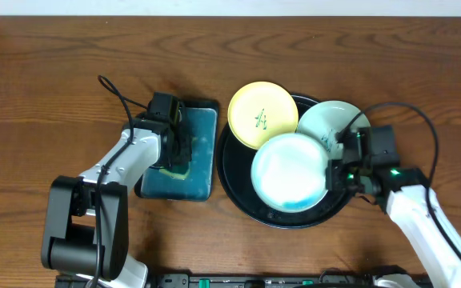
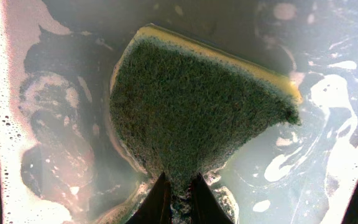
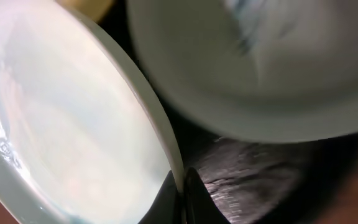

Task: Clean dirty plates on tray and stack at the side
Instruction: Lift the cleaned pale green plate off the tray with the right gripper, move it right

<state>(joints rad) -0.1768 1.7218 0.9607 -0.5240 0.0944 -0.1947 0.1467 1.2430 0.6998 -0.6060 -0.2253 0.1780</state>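
Observation:
The black round tray [image 1: 242,202] holds three plates. The pale yellow plate [image 1: 262,114] with green scribbles leans at its top left. A mint-blue plate [image 1: 329,118] with a blue mark lies at the top right and shows blurred in the right wrist view [image 3: 253,68]. My right gripper [image 1: 336,165] is shut on the rim of the other mint-blue plate [image 1: 289,172], which fills the left of the right wrist view [image 3: 73,124], the fingers [image 3: 180,193] pinching its edge. My left gripper [image 2: 179,199] is shut on a green and yellow sponge [image 2: 191,106] in the soapy teal tray [image 1: 202,136].
The teal rectangular tray holds foamy water [image 2: 36,124] and stands left of the black tray on the brown wooden table [image 1: 54,80]. The left arm [image 1: 126,156] reaches over it from the front left. The right arm [image 1: 422,216] comes in from the front right.

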